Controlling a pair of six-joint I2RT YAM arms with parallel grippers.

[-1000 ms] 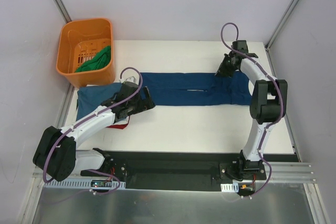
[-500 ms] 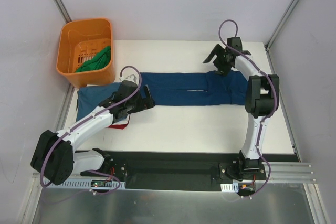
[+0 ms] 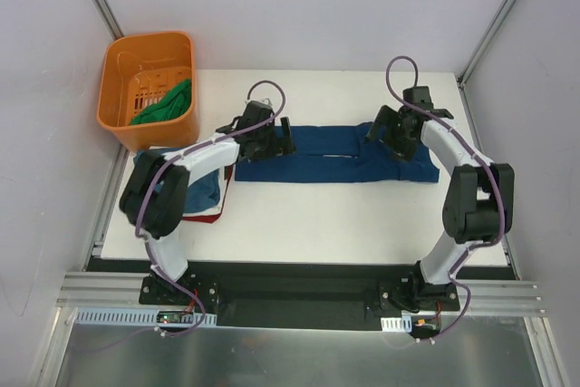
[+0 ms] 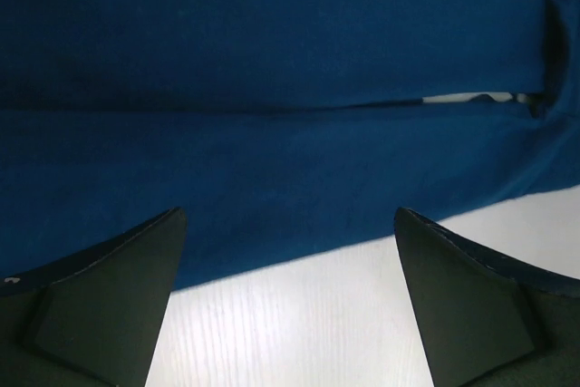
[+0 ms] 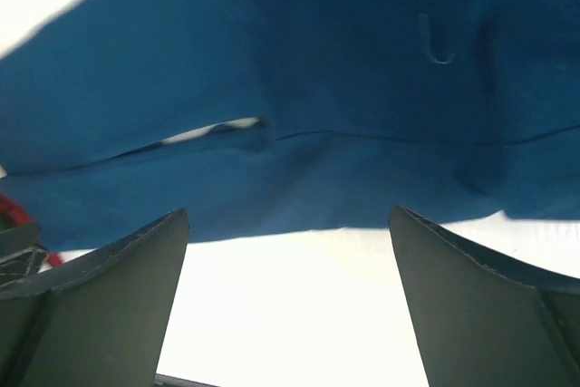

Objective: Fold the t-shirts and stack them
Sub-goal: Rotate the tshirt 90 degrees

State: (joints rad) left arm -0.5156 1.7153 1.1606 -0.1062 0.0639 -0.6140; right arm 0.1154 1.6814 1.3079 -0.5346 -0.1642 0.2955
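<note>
A blue t-shirt (image 3: 326, 147) lies on the white table (image 3: 344, 224), folded into a long strip running left to right. My left gripper (image 3: 275, 139) hovers open over its left part. In the left wrist view the cloth (image 4: 272, 115) fills the top, and the gripper (image 4: 288, 215) is empty at the cloth's near edge. My right gripper (image 3: 382, 131) is open over the strip's right part. The right wrist view shows the cloth (image 5: 344, 88) ahead of the empty gripper (image 5: 288, 212). A green t-shirt (image 3: 168, 104) lies in the basket. A blue t-shirt (image 3: 201, 191) over a red one (image 3: 203, 218) lies at the left.
The orange basket (image 3: 149, 88) stands at the table's far left corner. The pile at the left sits partly under my left arm (image 3: 190, 162). Grey walls close in the table on the left, back and right. A black rail (image 3: 299, 287) runs along the near edge.
My right gripper has opened, let go of the strip's right end and shifted slightly. My left arm has swung from the left pile to the strip's left part.
</note>
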